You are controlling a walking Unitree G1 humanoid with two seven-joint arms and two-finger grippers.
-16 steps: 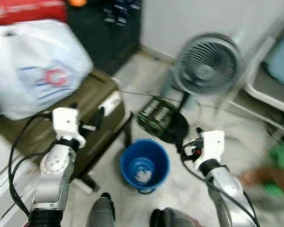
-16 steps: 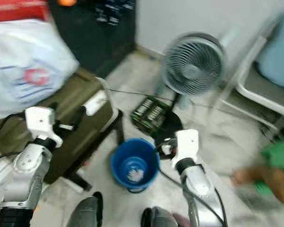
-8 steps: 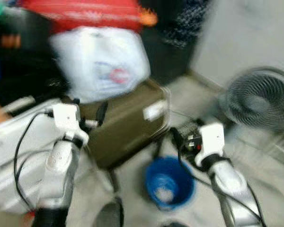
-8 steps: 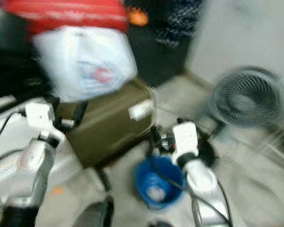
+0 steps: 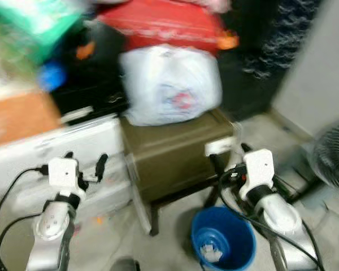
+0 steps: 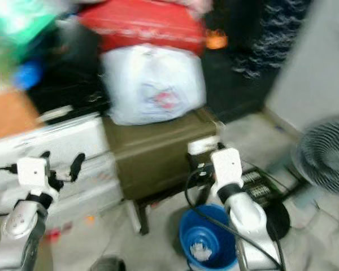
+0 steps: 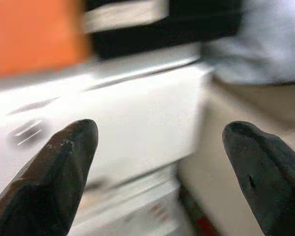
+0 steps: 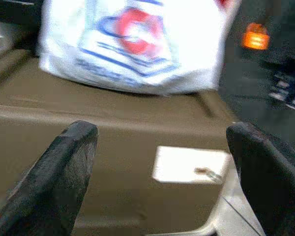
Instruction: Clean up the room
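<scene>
Eye views, blurred: blue bucket on the floor by the front edge of the olive trunk, crumpled white scrap inside it. White plastic bag sits on the trunk top.

Left wrist view: left gripper spread wide, holding nothing, facing a white box.

Right wrist view: right gripper spread wide, empty, facing the trunk.

Risk: motion blur hides clearances, so the right arm or its dangling cable could catch the bucket and tip it.
</scene>
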